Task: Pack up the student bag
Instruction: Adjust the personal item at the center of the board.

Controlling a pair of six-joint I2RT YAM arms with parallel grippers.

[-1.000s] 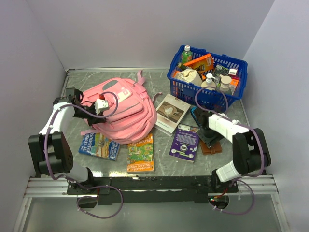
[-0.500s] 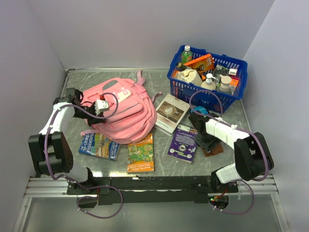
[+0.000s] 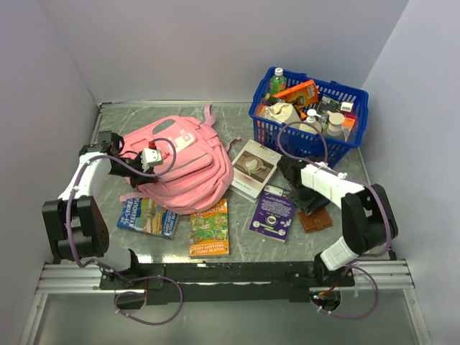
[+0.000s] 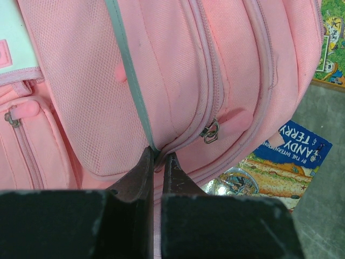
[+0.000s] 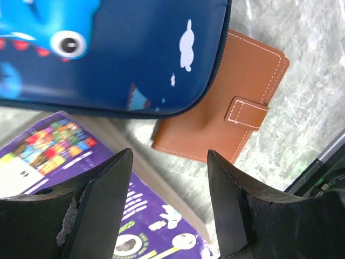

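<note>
The student bag (image 3: 183, 162), a soft pink backpack, lies at the left middle of the table. My left gripper (image 3: 149, 158) rests on its left side. In the left wrist view the left gripper (image 4: 157, 155) is shut on a seam of the bag (image 4: 178, 70), just left of a metal zipper pull (image 4: 210, 131). My right gripper (image 3: 303, 201) is open and empty. In the right wrist view the right gripper (image 5: 170, 156) hangs over the edge of a purple book (image 5: 59, 151), near a brown wallet (image 5: 215, 116) and a dark blue pencil case (image 5: 118, 54).
A blue basket (image 3: 267, 131) full of bottles and packets stands at the back right. A white book (image 3: 255, 167), the purple book (image 3: 273, 212), a green-orange book (image 3: 210, 226), a blue book (image 3: 147, 217) and the wallet (image 3: 316, 219) lie on the table.
My right gripper has barely moved and is still near the wallet. The left arm and the bag have not moved.
</note>
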